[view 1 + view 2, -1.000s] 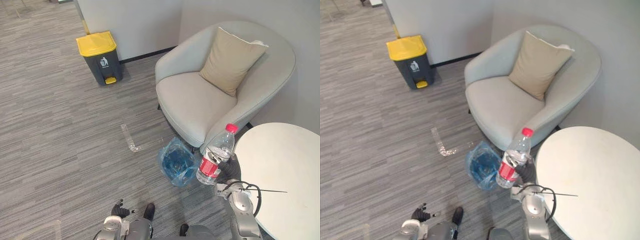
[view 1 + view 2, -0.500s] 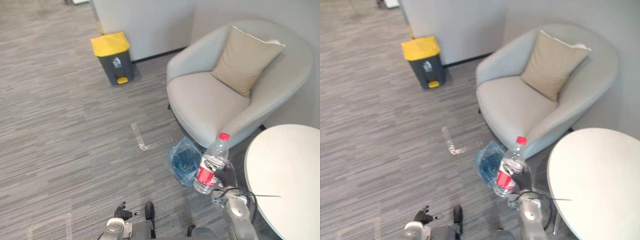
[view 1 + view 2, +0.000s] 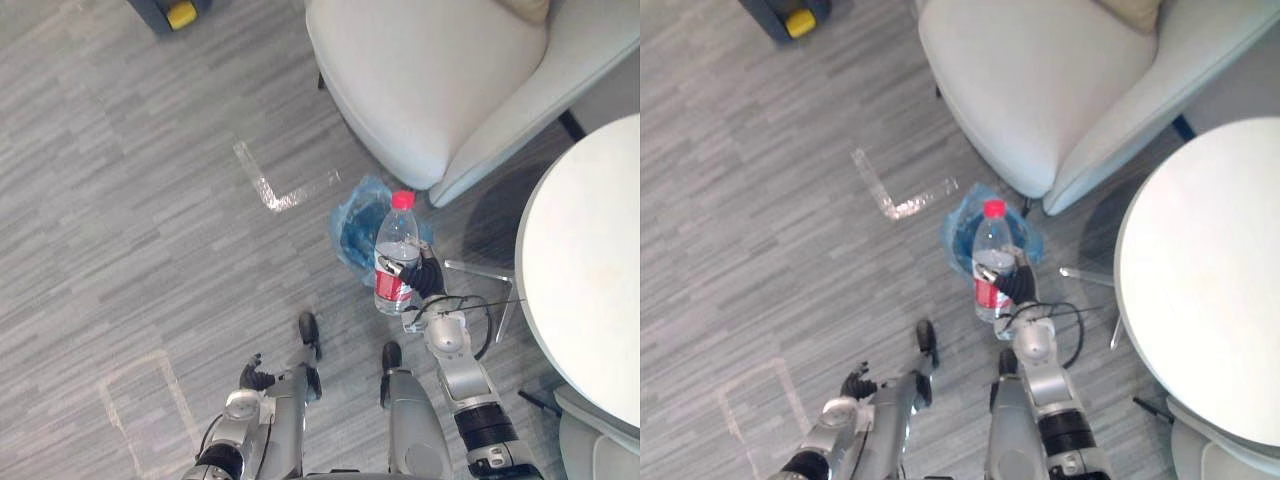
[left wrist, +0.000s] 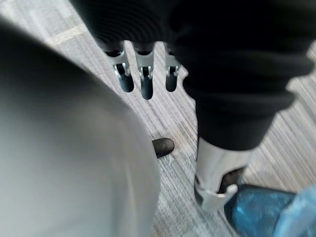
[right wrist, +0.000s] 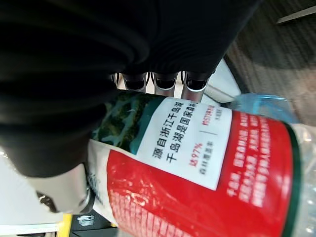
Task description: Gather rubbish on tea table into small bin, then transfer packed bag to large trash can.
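Note:
A clear plastic bottle (image 3: 396, 258) with a red cap and red label stands upright in my right hand (image 3: 427, 281), whose fingers (image 5: 163, 81) curl round its label (image 5: 197, 173). The bottle hangs just in front of the small bin (image 3: 352, 228) lined with a blue bag, which stands on the floor by the armchair. The round white tea table (image 3: 590, 270) lies to the right of that hand. My left hand (image 3: 252, 375) hangs beside my left leg with its fingers (image 4: 143, 81) straight and nothing in them.
A light grey armchair (image 3: 430, 80) fills the top of the scene, right behind the small bin. The base of the large trash can (image 3: 175, 12) with its yellow pedal shows at the top edge. Clear tape (image 3: 268, 190) marks a corner on the grey carpet.
The head camera has tipped downward, so the whole scene has shifted up. My right hand with the bottle now overlaps the blue-lined bin's near edge instead of standing to its right.

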